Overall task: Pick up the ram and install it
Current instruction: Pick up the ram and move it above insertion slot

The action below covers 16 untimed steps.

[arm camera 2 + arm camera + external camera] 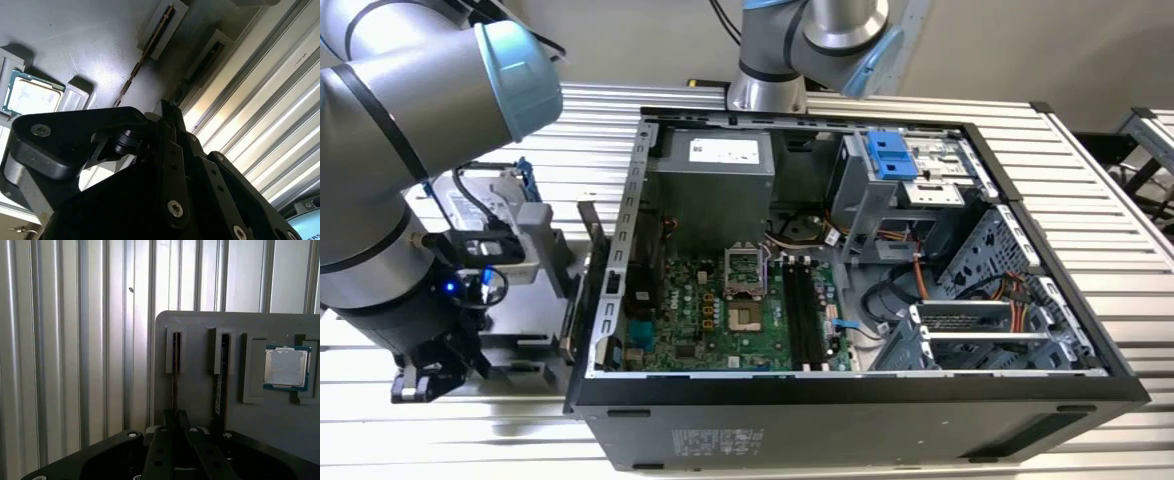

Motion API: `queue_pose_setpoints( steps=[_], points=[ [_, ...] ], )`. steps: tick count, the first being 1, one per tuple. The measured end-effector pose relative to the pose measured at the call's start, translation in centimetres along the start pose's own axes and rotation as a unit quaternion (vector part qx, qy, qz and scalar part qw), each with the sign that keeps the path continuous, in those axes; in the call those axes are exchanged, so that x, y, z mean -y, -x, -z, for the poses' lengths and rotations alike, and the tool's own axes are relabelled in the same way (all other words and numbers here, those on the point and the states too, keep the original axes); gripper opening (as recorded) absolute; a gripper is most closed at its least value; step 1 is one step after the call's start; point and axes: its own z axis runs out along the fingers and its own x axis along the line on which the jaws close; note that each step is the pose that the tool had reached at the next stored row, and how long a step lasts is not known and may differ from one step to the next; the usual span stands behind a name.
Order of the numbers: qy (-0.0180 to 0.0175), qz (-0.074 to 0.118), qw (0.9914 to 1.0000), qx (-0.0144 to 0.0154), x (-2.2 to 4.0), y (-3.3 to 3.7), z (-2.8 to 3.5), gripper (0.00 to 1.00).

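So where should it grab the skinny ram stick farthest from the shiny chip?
I'd pinch the ram by its two flat faces at the upper edge, coming down from above. It stands on edge in a slot of the grey holder, with its thin edge up and free.

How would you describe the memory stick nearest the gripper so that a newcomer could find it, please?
In the first wrist view, find the flat grey tray on the ribbed metal table. Two thin dark memory sticks stand on edge in its slotted holders, beside a square silver-topped processor chip. The nearest memory stick is the one farther from the chip, straight ahead of the black gripper.
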Motion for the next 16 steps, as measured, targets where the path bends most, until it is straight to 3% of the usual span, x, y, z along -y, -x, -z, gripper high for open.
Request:
queue_pose_setpoints(
  steps=[4,16],
  points=[
    [0.0002,0.001,1.00000,-0.0002,0.00,-0.01,0.26,0.00],
    [0.0000,0.001,1.00000,0.0000,-0.01,0.01,3.69,0.00]
  ],
)
